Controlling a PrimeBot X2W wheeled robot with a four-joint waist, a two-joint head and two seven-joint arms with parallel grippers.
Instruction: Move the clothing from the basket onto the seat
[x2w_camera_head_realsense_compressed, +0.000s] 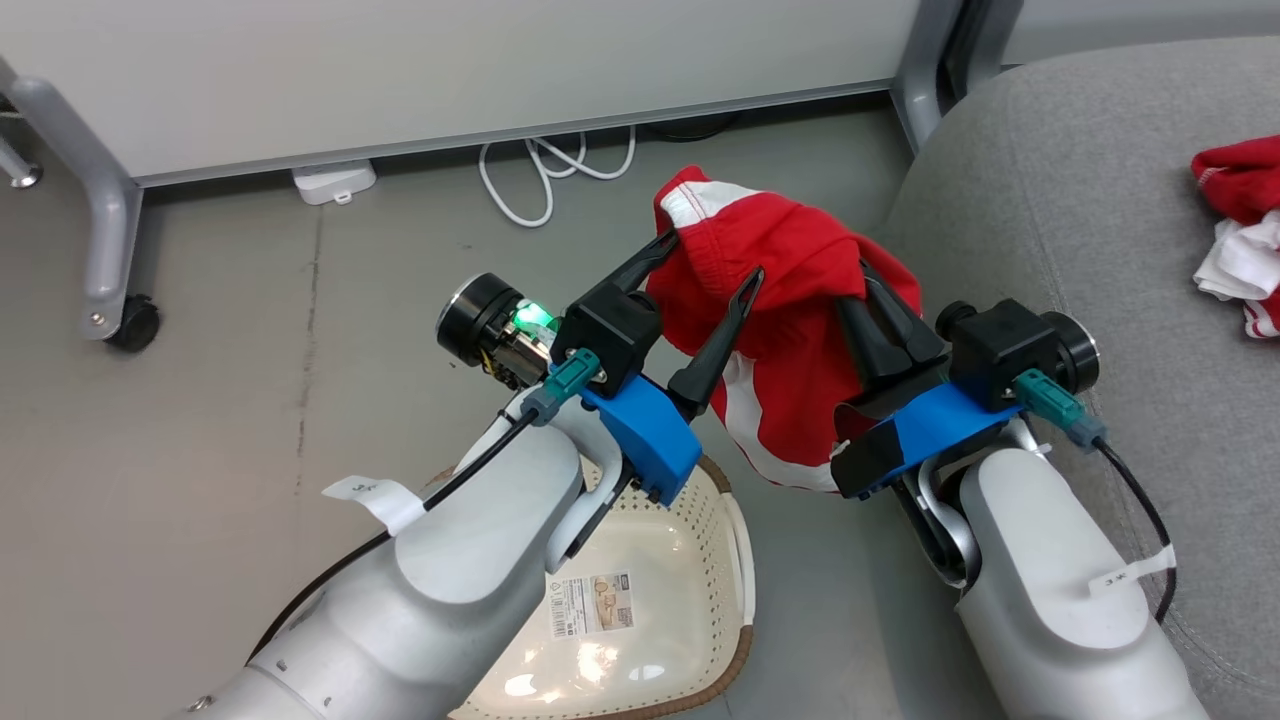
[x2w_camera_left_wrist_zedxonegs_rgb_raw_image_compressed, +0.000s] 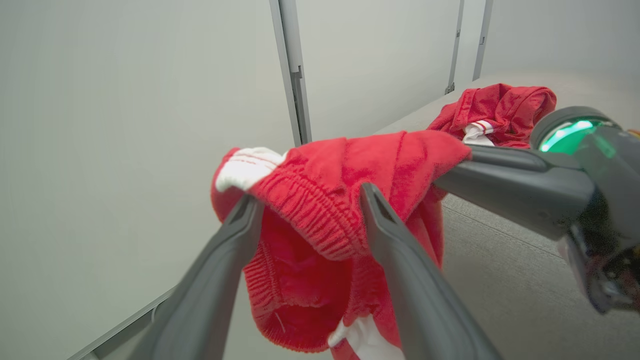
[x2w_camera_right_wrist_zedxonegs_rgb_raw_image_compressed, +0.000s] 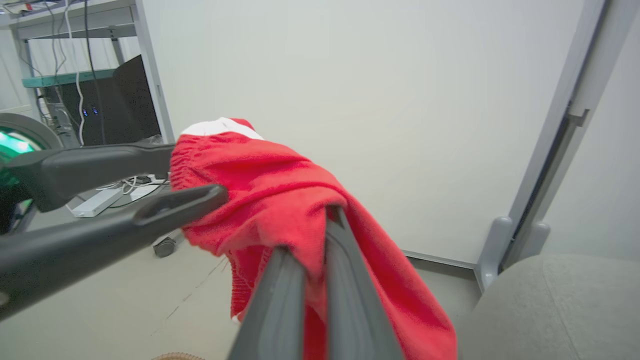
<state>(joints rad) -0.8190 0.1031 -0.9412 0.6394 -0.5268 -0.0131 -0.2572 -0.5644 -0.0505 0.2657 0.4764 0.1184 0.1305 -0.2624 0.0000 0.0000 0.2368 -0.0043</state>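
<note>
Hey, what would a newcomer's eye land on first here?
A red garment with white trim hangs in the air between the two claws, the right claw shut on it and the left claw open at its waistband. A second red garment lies on the grey seat at right.

Bright, even light (perhaps slight edge distortion)

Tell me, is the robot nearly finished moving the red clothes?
Nearly. One red garment lies on the seat; the basket looks empty where visible. The second garment hangs midair, pinched by the shut right gripper with the open left gripper at its waistband. Remaining: laying it on the seat.
</note>
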